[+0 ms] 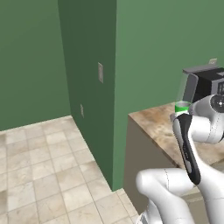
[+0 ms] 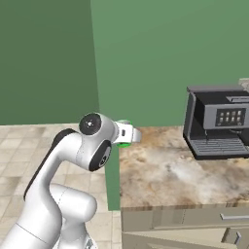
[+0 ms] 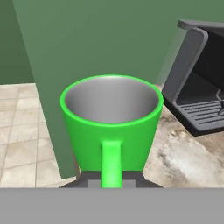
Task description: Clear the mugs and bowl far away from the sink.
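A bright green mug (image 3: 111, 127) with a pale grey inside stands upright close in front of the hand camera, its handle pointing at me. My gripper (image 3: 111, 183) is shut on that handle, and its dark fingers (image 3: 89, 180) show on either side of the base. From the base views, slivers of the green mug (image 2: 124, 144) (image 1: 181, 107) show past my forearm, at the left end of the marbled counter (image 2: 170, 170). I cannot tell whether the mug rests on the counter or hangs just above it. The bowl and the sink are out of view.
A black and grey coffee machine (image 2: 219, 121) (image 3: 197, 92) stands on the counter to the right of the mug. A green wall (image 2: 146, 58) backs the counter, and its corner (image 1: 114, 87) juts out at the left end. Tiled floor (image 1: 39, 166) lies to the left.
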